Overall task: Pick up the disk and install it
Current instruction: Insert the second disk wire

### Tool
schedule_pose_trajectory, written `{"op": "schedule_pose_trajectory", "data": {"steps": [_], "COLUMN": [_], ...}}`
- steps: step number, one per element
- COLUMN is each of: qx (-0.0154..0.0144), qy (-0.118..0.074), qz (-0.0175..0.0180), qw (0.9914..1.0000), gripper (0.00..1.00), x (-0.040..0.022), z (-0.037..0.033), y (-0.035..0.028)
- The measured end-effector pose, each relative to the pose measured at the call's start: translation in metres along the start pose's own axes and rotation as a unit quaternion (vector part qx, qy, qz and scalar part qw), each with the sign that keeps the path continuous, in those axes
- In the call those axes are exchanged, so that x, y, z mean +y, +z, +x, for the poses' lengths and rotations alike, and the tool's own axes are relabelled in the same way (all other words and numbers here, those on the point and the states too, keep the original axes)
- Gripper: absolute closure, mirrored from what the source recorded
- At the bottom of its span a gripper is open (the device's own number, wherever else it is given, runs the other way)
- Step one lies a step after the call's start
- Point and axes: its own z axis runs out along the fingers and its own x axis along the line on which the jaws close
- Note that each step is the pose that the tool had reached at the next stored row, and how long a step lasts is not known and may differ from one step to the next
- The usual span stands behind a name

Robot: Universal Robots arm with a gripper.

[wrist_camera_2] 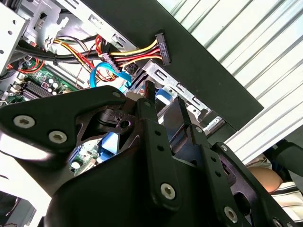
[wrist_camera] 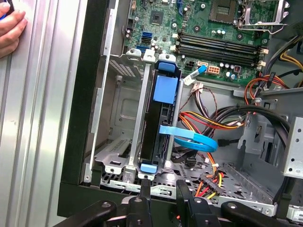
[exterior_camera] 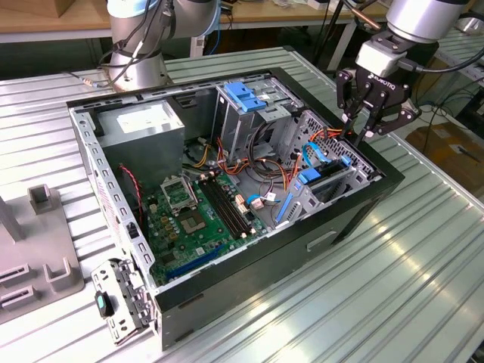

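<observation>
An open computer case [exterior_camera: 227, 189] is seen lying on the ribbed metal bench [exterior_camera: 423, 249]. Towards the exterior view's right, the arm is angled down over the case's rim beside the drive bay, the end effector [exterior_camera: 363, 125] pointed downward just above it. Its fingers [wrist_camera: 144, 189] are parted with nothing held between them. The disk [wrist_camera: 161, 123] is seated edge-up in the bay bracket, off to one side of the fingertips. A person's hand [wrist_camera: 12, 28] rests on the bench beside the case.

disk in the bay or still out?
In. The disk stands on edge in the drive bay by the case wall, blue rail tabs showing at both ends. The tool sits off to one side of it, holding nothing.
</observation>
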Motion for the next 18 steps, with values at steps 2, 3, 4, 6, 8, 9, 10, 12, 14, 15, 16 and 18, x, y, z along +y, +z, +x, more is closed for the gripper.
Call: {"op": "schedule_pose_trajectory", "data": {"steps": [2,3,4,6,8,9,10,12,14,15,16,18], "qx": [0.0000,0.0000,0.0000,-0.0002,-0.0003,-0.0005,-0.0007,-0.0011,-0.0014,-0.0017,-0.0018,-0.0022], "qy": [0.000,0.000,-0.001,-0.004,-0.007,-0.012,-0.016,-0.025,-0.033,-0.039,-0.042,-0.050], "qz": [0.0000,0.0000,0.0000,0.0001,0.0003,0.0005,0.0006,0.0010,0.0013,0.0016,0.0017,0.0020], "qw": [1.00000,1.00000,1.00000,0.99999,0.99998,0.99993,0.99987,0.99968,0.99945,0.99925,0.99912,0.99875], "gripper": [0.65,0.65,0.65,0.65,0.65,0.65,0.65,0.65,0.65,0.65,0.65,0.65], "x": [-0.0001,-0.0001,-0.0002,-0.0004,-0.0007,-0.0014,-0.0018,-0.0028,-0.0035,-0.0041,-0.0044,-0.0052], "z": [0.0000,0.0000,0.0000,0.0001,0.0001,0.0002,0.0003,0.0005,0.0006,0.0007,0.0008,0.0009], "y": [0.0000,0.0000,0.0000,0.0000,0.0000,0.0001,0.0001,0.0001,0.0002,0.0002,0.0002,0.0002]}}
